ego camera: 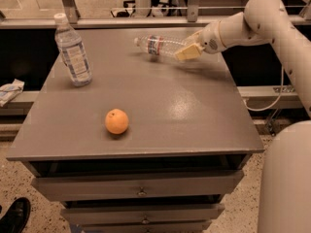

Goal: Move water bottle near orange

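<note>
The water bottle (158, 46), clear and ribbed with a dark red-and-blue band, lies horizontal at the back of the grey table (184, 115), its cap pointing left. My gripper (188, 52) reaches in from the right and is shut on the bottle's base end, holding it on the tabletop. The orange (116, 121) sits on the table's front left part, well in front of and to the left of the gripper.
A second bottle (73, 52) with a pale label and white cap stands upright at the back left. The table has drawers (141, 188) in front. A metal rail (146, 21) runs behind the table. A shoe (14, 216) shows at the bottom left.
</note>
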Available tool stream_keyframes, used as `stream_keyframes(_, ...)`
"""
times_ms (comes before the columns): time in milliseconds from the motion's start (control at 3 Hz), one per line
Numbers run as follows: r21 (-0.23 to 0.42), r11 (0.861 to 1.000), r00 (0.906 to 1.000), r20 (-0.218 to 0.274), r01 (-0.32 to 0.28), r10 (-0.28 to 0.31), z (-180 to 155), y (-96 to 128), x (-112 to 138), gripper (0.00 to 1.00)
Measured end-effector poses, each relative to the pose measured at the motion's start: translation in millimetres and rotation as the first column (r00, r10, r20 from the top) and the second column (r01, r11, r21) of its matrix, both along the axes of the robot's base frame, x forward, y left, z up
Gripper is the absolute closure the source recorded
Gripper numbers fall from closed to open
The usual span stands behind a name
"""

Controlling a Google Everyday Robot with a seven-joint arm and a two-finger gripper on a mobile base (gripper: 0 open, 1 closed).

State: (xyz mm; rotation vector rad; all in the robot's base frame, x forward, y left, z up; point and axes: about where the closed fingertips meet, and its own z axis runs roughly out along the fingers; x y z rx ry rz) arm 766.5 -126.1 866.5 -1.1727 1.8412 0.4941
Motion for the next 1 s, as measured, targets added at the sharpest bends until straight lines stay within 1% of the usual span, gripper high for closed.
stream_keyframes(333, 0.019, 0.997, 0.9974, 0.017, -0.071, 0.071, 23, -3, -32, 1.00)
stream_keyframes(667, 0.026, 0.986, 0.9866, 0.020, -0.163, 0.162, 45, -5, -89, 1.00)
stream_keyframes(1000, 0.013, 0.969, 0.9687, -0.014, -0.248, 0.248, 45, 6, -136, 1.00)
